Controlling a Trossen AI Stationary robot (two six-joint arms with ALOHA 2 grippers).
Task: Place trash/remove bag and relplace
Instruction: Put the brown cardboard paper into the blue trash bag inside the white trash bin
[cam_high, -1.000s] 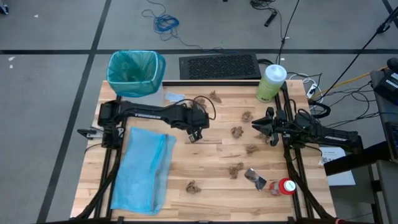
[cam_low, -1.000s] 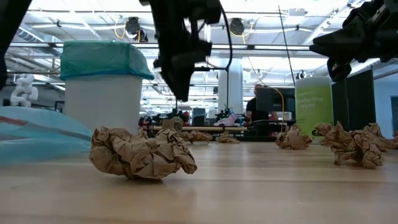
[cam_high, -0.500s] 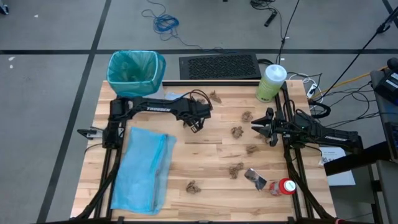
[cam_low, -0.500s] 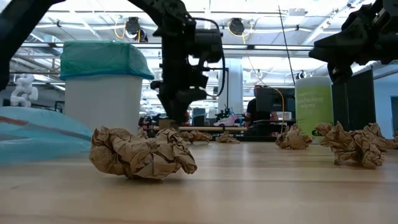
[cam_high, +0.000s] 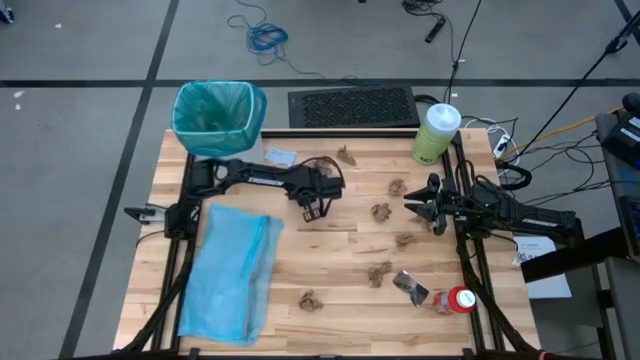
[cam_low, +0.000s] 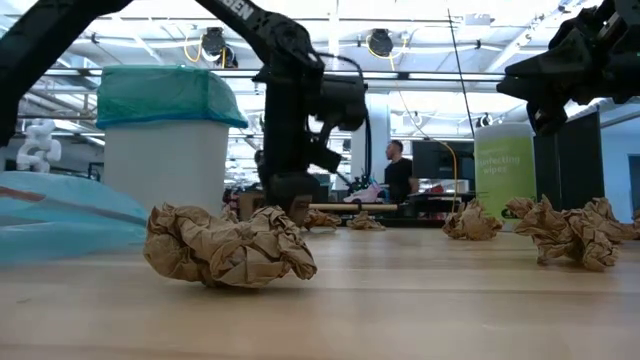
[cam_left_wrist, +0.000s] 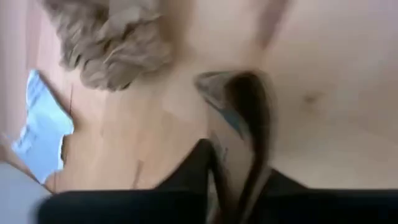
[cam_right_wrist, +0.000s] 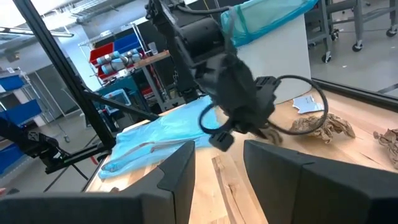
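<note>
Near the white bin lined with a crinkly teal-green plastic bag (cam_high: 218, 117), the left gripper (cam_high: 310, 209) is down at the wooden table (cam_high: 330, 300), fingers nearly together with a small wrapper between them. Crumpled brown paper wads (cam_high: 381, 211) lie scattered farther from that bin. Beside them the right gripper (cam_high: 413, 199) hovers, fingers parted, holding nothing. A pale sky-blue plastic bag (cam_high: 232, 270) lies flat near the bin.

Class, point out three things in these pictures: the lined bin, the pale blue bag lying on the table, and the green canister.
lined bin (cam_high: 219, 117), high view, teal liner inside.
pale blue bag (cam_high: 230, 268), high view, its middle.
green canister (cam_high: 436, 133), high view, its white lid.
</note>
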